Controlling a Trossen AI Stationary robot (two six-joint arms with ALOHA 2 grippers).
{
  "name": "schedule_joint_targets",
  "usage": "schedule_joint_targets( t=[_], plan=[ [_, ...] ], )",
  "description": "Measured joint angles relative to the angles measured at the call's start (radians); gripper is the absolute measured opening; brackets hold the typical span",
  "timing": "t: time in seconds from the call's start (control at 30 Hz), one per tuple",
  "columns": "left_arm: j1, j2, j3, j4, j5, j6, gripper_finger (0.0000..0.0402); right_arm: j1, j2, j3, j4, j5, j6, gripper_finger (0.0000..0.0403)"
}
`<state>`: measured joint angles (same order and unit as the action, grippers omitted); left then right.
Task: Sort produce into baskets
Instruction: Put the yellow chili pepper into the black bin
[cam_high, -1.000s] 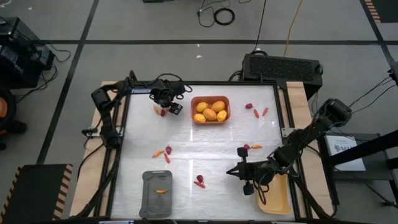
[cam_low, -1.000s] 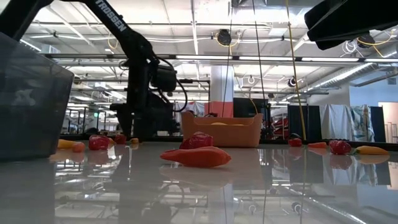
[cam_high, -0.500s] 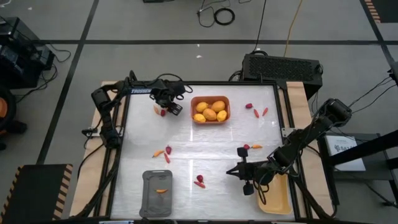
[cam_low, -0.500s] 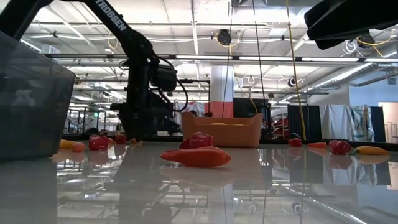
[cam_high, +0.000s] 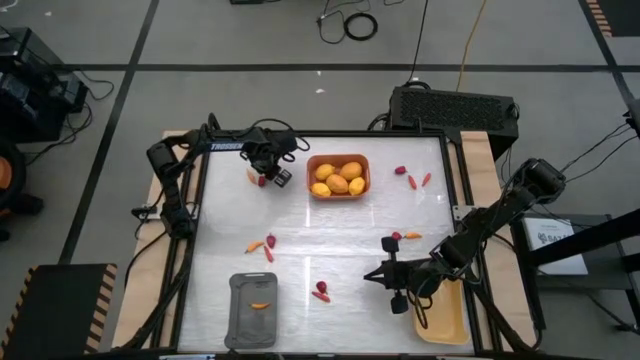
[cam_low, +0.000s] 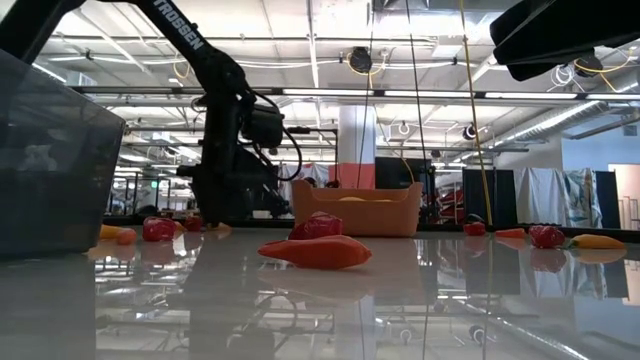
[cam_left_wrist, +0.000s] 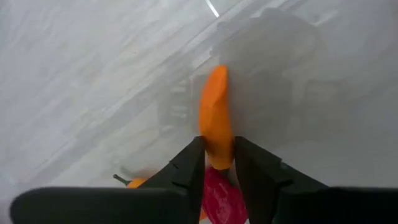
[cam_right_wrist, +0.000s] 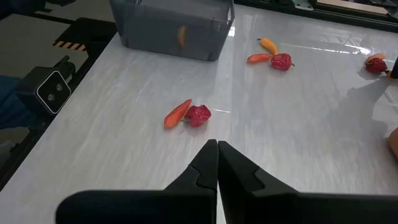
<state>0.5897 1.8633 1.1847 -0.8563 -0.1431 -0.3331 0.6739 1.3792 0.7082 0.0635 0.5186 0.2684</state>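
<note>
At the table's far left my left gripper (cam_high: 270, 178) (cam_left_wrist: 217, 158) points down, shut on an orange carrot-like stick (cam_left_wrist: 215, 112). A red berry (cam_left_wrist: 219, 196) lies right beside it. The orange-brown basket (cam_high: 311, 162) just right of it holds several yellow-orange fruits (cam_high: 340, 180). The dark grey basket (cam_high: 234, 300) at the near left holds one carrot stick (cam_high: 260, 308). My right gripper (cam_high: 371, 276) (cam_right_wrist: 217, 150) is shut on nothing, above the table near the front right, beside the pale yellow basket (cam_high: 450, 328). My left gripper pinches the carrot-like stick's near end (cam_left_wrist: 217, 152) between its two fingers. They come from above, pointing down, one on each long side. The stick's far part lies on the table.
Loose carrot-and-berry pairs lie on the table: left of centre (cam_high: 265, 243), front centre (cam_high: 321, 291), right of centre (cam_high: 402, 237) and far right (cam_high: 411, 177). In the low view one such pair (cam_low: 315, 250) lies close in front.
My left gripper has shut on the carrot-like stick while staying in place at the far left. The right arm has kept still.
</note>
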Motion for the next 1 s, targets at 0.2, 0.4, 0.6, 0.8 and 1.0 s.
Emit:
schedule_joint_targets(
  t=[0.2,0.4,0.6,0.8,1.0],
  plan=[
    [0.000,0.000,0.000,0.000,0.001,0.013,0.0047,0.000,0.000,0.000,0.000,0.000,0.007,0.0000],
    [0.000,0.000,0.001,0.013,0.005,0.030,0.0006,0.000,0.000,0.000,0.000,0.000,0.008,0.0000],
    [-0.010,-0.009,0.035,0.000,0.011,0.053,0.0007,0.000,0.000,0.000,0.001,0.000,0.008,0.0000],
    [-0.047,-0.091,0.091,-0.076,0.020,0.058,0.0007,0.000,0.000,0.000,0.018,0.000,0.008,0.0000],
    [-0.154,-0.236,0.084,-0.208,0.149,0.058,0.0008,0.000,0.000,0.000,0.027,-0.001,0.027,0.0000]
  ],
)
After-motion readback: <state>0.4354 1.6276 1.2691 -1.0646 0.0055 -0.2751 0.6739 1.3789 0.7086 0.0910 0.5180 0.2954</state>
